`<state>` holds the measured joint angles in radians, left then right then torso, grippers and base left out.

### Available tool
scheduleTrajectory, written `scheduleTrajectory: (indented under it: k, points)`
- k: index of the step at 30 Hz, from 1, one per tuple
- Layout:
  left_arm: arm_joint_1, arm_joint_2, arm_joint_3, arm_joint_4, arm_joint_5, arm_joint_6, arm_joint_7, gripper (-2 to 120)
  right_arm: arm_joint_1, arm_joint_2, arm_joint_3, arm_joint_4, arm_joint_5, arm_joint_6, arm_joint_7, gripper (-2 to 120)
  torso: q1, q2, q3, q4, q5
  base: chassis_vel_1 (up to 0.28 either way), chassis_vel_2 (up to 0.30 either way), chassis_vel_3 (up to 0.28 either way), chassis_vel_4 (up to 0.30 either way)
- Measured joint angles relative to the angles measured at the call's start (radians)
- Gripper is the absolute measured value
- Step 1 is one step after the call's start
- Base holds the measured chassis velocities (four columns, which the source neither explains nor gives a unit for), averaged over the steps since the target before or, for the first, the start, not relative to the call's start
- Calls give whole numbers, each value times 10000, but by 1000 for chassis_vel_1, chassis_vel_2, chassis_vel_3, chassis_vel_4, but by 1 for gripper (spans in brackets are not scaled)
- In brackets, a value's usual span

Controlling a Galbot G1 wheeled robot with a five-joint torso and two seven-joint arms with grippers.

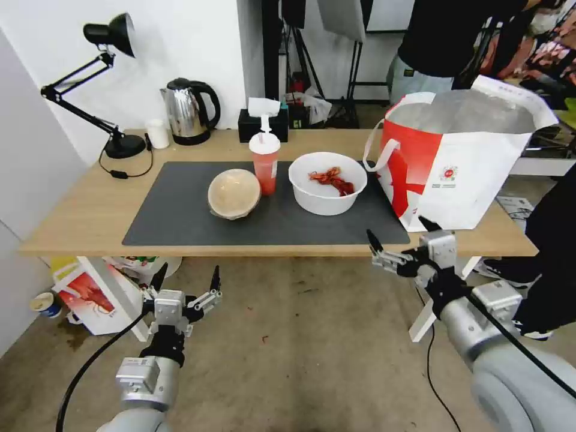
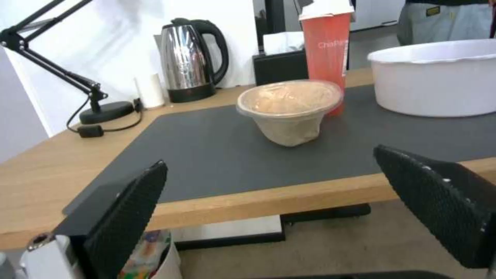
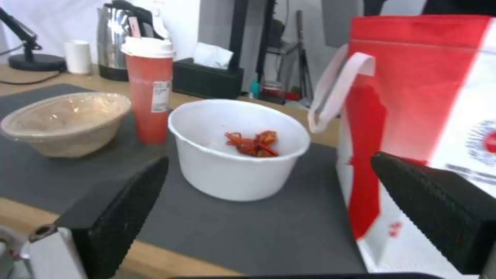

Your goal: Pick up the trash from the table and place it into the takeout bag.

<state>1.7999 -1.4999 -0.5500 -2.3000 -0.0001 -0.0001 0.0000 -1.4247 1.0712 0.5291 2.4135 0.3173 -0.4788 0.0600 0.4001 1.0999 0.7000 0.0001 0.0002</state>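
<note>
White plastic bowl [image 3: 239, 149] holding crayfish scraps is sitting on the mat just ahead of the right gripper [image 1: 401, 240], which is hanging wide open and empty. Probably light and thin-walled, it is best pinched at the rim. Left gripper [image 1: 185, 282] is idling open, below the table [image 1: 78, 222] edge.

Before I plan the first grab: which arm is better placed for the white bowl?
Right. The right gripper hangs open just off the table edge nearest the white bowl and bag; the left gripper is lower, farther left.

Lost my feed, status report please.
Left gripper and right gripper open, short of table. Three trash items on mat, takeout bag open. Nothing blocking.
</note>
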Motion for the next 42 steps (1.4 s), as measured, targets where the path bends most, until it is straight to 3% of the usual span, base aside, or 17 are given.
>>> scheduleTrajectory:
  k: [13,24,31,33,35,37,42]
  points:
    - [0,0,0,0,0,0,0,100,1184,-1201,-238,-597,1236,532,-679,100,-1,0,0,-2,-2,0,0,0,0]
    - [0,0,0,0,0,0,0,100,4002,-2677,-1453,-1612,2929,766,-1422,100,-1,0,0,-2,-2,0,0,0,0]
    - [0,-1,0,0,0,0,-1,100,5935,-3406,-2784,-2065,4311,-78,-1628,100,0,0,0,-2,-2,0,0,0,0]
    - [0,1,0,0,0,-1,0,100,7219,-3561,-3556,-2470,4979,-816,-1823,100,0,0,0,-3,-1,0,0,0,0]
    - [0,1,0,0,0,0,0,100,7821,-3582,-3874,-2700,5170,-1123,-1988,100,0,0,0,-3,-1,0,0,0,0]
    - [0,1,0,0,0,0,-1,100,9227,-3536,-4559,-3328,5446,-2014,-2582,100,0,-1,0,2,-4,0,0,0,0]
    - [0,0,0,0,0,0,0,100,10628,-3441,-5645,-4178,5368,-2484,-3301,100,1,-1,1,1,-1,0,0,0,0]
